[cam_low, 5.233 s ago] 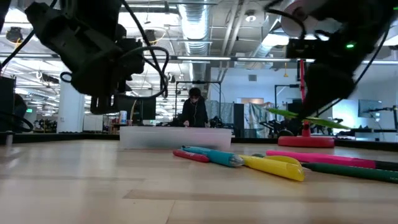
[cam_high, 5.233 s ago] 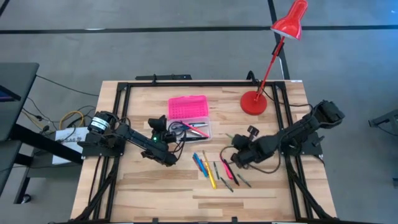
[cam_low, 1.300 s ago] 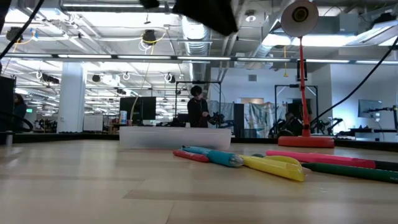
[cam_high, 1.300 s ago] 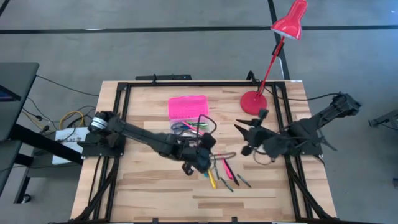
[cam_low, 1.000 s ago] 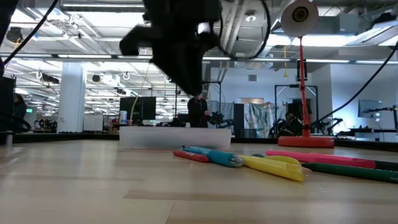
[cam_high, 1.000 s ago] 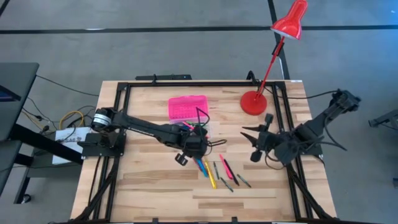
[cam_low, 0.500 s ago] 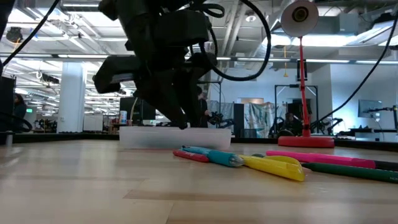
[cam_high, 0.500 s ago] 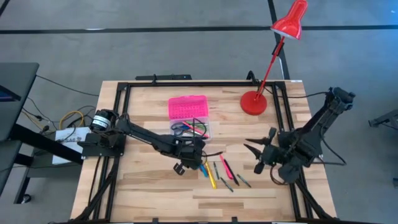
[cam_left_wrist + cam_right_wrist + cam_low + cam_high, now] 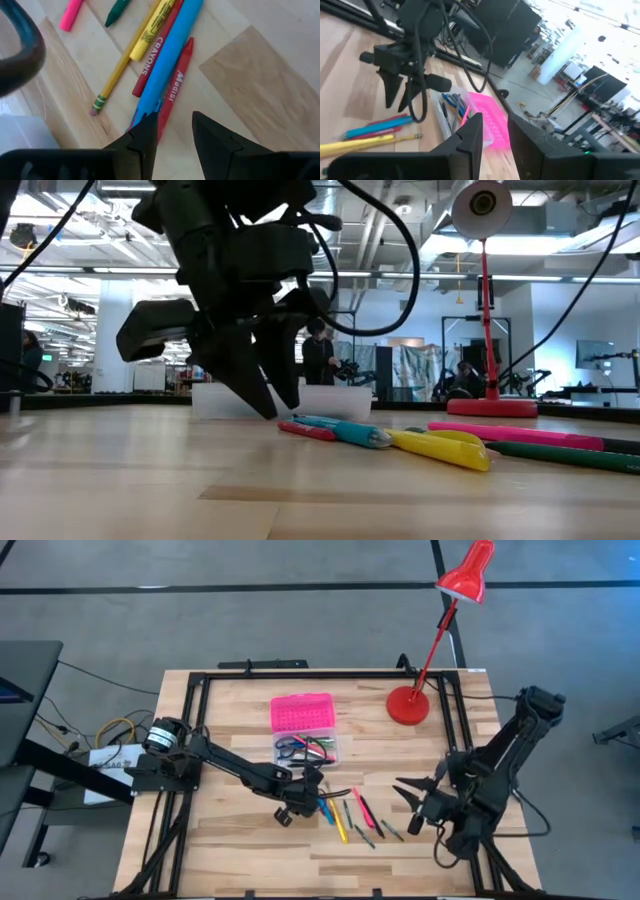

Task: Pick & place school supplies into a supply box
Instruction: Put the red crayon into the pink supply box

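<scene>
Bare table [image 9: 240,840] left of pens [image 9: 345,818]; supply box [image 9: 307,751] behind, lamp base [image 9: 407,705] far right.

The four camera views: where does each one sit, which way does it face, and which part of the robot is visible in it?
High view: above the table, facing straight down; both arms, left gripper and right gripper show.
Low view: at table-top height, facing level across; left gripper shows.
Left wrist view: on the left wrist, facing down at the red crayon; its own two fingers show.
Right wrist view: on the right wrist, facing the supply box; its own fingers show.
Shared: high and right wrist views both show the supply box.
</scene>
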### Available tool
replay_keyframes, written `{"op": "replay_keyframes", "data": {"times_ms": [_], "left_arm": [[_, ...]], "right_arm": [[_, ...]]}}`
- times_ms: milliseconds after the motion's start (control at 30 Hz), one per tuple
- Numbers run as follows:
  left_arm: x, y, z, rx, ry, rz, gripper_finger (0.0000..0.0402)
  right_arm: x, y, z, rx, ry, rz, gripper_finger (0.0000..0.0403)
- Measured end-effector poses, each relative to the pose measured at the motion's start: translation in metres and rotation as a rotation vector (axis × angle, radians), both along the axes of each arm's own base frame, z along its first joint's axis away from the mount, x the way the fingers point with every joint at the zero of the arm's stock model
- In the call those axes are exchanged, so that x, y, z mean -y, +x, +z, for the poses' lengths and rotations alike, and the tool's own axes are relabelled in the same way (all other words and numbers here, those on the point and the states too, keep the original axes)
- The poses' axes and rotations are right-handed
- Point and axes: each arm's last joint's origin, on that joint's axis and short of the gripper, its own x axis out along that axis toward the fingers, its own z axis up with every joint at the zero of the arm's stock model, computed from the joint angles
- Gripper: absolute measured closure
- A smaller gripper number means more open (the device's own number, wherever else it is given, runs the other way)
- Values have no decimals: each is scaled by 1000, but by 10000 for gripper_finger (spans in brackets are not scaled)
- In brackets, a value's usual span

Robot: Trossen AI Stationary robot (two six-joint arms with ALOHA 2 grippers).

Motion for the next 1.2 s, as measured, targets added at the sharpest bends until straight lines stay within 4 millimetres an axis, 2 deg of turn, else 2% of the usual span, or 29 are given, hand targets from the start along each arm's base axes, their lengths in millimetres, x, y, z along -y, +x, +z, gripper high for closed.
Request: {"op": "replay_keyframes", "data": {"times_ms": [433,800,1200], "left_arm": [[-11,-1,-9,34,-15,25,285],[-26,4,-8,26,-127,10,285],[-27,3,-8,17,-149,-12,285]], "right_arm": [[0,1,1,32,-12,-26,317],[0,1,0,31,-6,-24,317],[0,1,0,38,13,-24,317]]}}
